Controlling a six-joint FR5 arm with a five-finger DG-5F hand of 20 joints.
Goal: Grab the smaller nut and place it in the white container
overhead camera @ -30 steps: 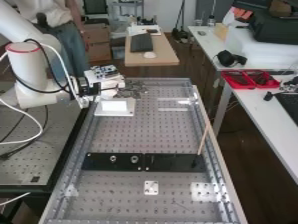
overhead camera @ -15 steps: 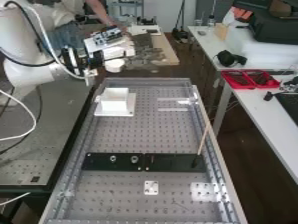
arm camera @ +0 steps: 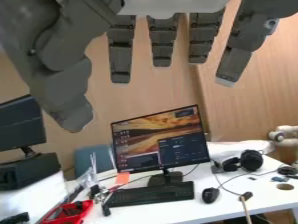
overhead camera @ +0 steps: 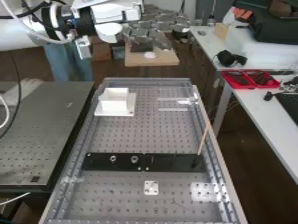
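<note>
The hand (overhead camera: 148,31) is raised beyond the far end of the worktop (overhead camera: 126,135), its fingers (arm camera: 162,42) straight and spread apart from one another, the thumb (arm camera: 63,85) set off to the side, with no part held between them. Where the smaller nut lies I cannot tell; it may be inside the white container (overhead camera: 114,106), whose floor is hidden behind its walls. The container stands far and left on the worktop, its mouth facing up. Nearer, the larger nut (overhead camera: 113,159) and, just right of it, the bearing (overhead camera: 134,159) stand on the flat black bar (overhead camera: 169,161), which runs left to right.

As a metal part, the smaller nut should be stiff, light in the hand and hard to break, but slick and easily lost from a loose pinch. The best hold would be two opposite outer sides, taken with thumb and fingertip, well down the rim. Which way it points I cannot tell. A nut has hardly any long axis; its useful line is the one through the hole, which would stand upright if it lay flat.
</note>
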